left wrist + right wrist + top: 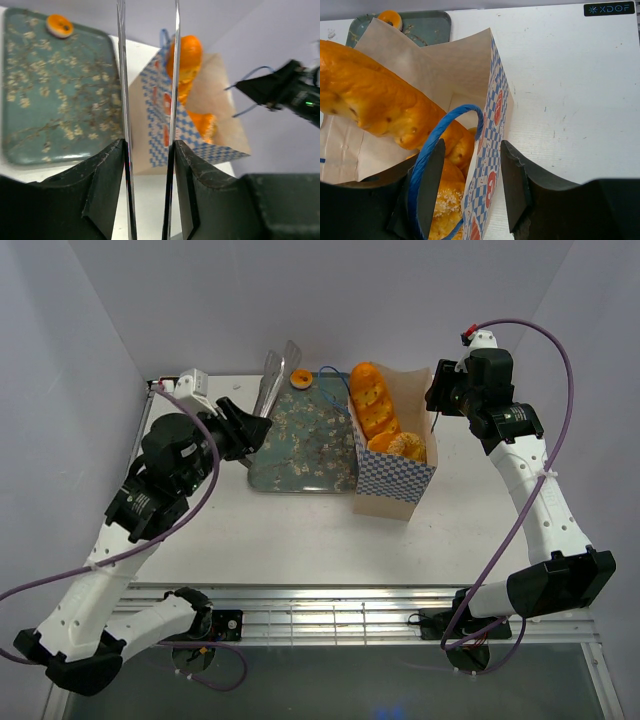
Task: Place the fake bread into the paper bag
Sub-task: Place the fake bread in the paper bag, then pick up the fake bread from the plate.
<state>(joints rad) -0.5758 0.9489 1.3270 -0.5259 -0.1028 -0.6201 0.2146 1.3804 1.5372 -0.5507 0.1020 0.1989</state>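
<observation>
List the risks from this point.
1. The right end effector straddles the paper bag's wall and blue handle; a pull might tip the bag.
2. The baguette sticks out above the rim and may fall out.
3. The last pastry sits at the tray's far edge and could be nudged off.

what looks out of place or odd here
One small donut sits alone at the far edge of the tray, not bagged. In the bag the baguette pokes well above the rim. The right jaws straddle the bag's wall and blue handle.
</observation>
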